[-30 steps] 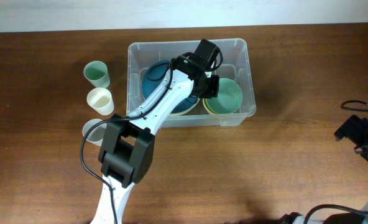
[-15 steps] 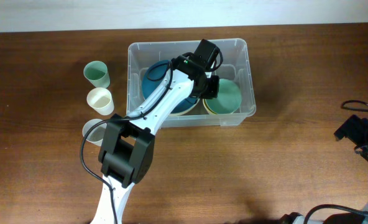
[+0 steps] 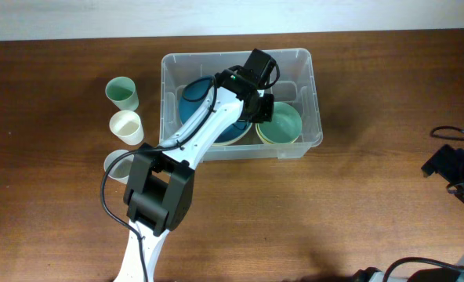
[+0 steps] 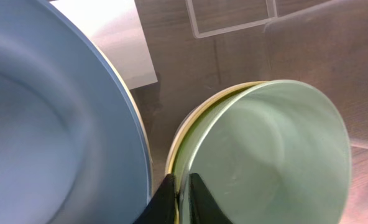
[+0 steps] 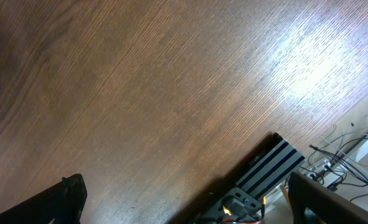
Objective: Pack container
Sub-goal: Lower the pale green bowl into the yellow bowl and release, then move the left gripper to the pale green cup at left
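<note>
The clear container stands at the table's middle back. Inside it, a blue bowl lies at the left and a green bowl sits nested in a yellow bowl at the right. My left gripper reaches into the container and is shut on the green bowl's left rim. In the left wrist view the fingertips pinch that green rim, with the yellow rim just outside and the blue bowl at the left. My right gripper is open and empty over bare table at the far right.
A green cup, a cream cup and a third pale cup, partly hidden by my left arm, stand left of the container. A white label shows on the container's base. Cables and a rail lie past the table's front edge.
The green bowl has moved only slightly and still sits in the yellow bowl. My left gripper has shifted slightly with it. The right arm has not moved.
</note>
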